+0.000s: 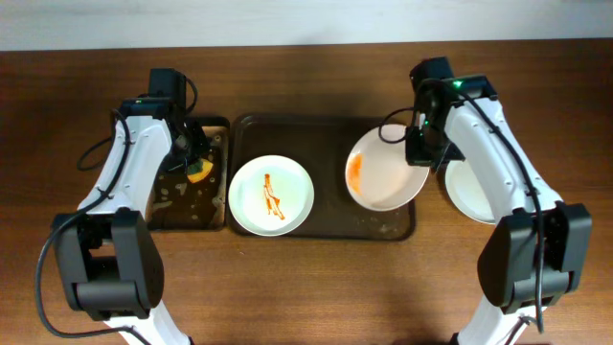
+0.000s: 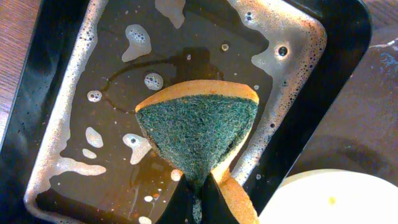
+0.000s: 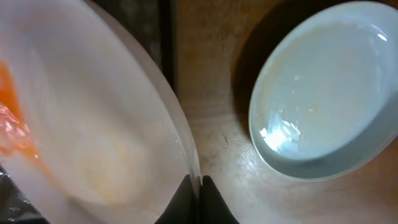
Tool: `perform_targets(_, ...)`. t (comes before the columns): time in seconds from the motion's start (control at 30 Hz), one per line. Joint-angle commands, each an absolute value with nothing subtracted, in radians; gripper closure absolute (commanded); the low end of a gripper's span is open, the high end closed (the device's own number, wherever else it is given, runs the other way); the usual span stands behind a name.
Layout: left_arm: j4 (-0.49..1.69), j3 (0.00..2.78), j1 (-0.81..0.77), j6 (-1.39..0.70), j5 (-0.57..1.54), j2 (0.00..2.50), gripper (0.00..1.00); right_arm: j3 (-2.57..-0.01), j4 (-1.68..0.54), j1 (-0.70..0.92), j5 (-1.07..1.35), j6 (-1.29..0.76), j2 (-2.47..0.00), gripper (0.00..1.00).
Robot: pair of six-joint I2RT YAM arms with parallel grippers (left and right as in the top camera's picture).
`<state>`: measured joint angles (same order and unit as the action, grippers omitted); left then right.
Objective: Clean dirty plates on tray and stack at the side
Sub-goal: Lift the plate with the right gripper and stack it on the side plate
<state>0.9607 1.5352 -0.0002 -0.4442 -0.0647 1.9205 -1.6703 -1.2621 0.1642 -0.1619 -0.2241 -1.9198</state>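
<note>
Item one, closest to my left camera: left gripper (image 2: 199,198), clamped on a corner of the sponge (image 2: 196,134). The green scouring face is toward the lens with yellow foam behind, and it hangs above the black tray (image 2: 28,93) and its suds (image 2: 134,37). Item two, closest to my right camera: right gripper (image 3: 199,194), pinched on the rim of the held plate (image 3: 93,124). That plate is tilted up over the right end of the tray (image 1: 329,153) with an orange smear on its inner face. Item three, just beyond: clean plate (image 3: 329,93), plain white, flat on the table (image 1: 306,287) beside the tray's right edge; this is the stack site. Item four, farther left: centre plate (image 1: 271,195), flat on the tray and streaked with sauce. Step in hand, as I judge it: wiping the held plate. I would carry the sponge across low, lay the broad green face square on the smear, and stroke away from the right fingers. I would press lightly, since a rim pinch could let the plate pivot or slip.
</note>
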Motion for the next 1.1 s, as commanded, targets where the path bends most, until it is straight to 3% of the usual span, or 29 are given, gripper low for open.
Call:
perform_targets(0.0, 0.960, 1.540, 0.003, -0.431, -0.079, 1.896, 1.00, -1.695, -1.279, 0.196, -0.305, -0.234, -1.914, 0.96)
perform_targets(0.37, 0.960, 1.540, 0.003, -0.431, -0.079, 1.896, 1.00, -1.694, -1.356, 0.204, -0.221, -0.263, -1.914, 0.96)
perform_targets(0.6, 0.961, 1.540, 0.003, -0.431, -0.079, 1.896, 1.00, -1.697, -1.171, 0.181, -0.262, -0.297, -1.914, 0.96)
perform_targets(0.87, 0.962, 1.540, 0.003, -0.431, -0.079, 1.896, 1.00, -1.696, -1.306, 0.185, -0.259, -0.296, -1.914, 0.96)
perform_targets(1.07, 0.962, 1.540, 0.003, -0.431, -0.079, 1.896, 1.00, -1.703, -1.206, 0.171, -0.270, -0.295, -1.914, 0.96)
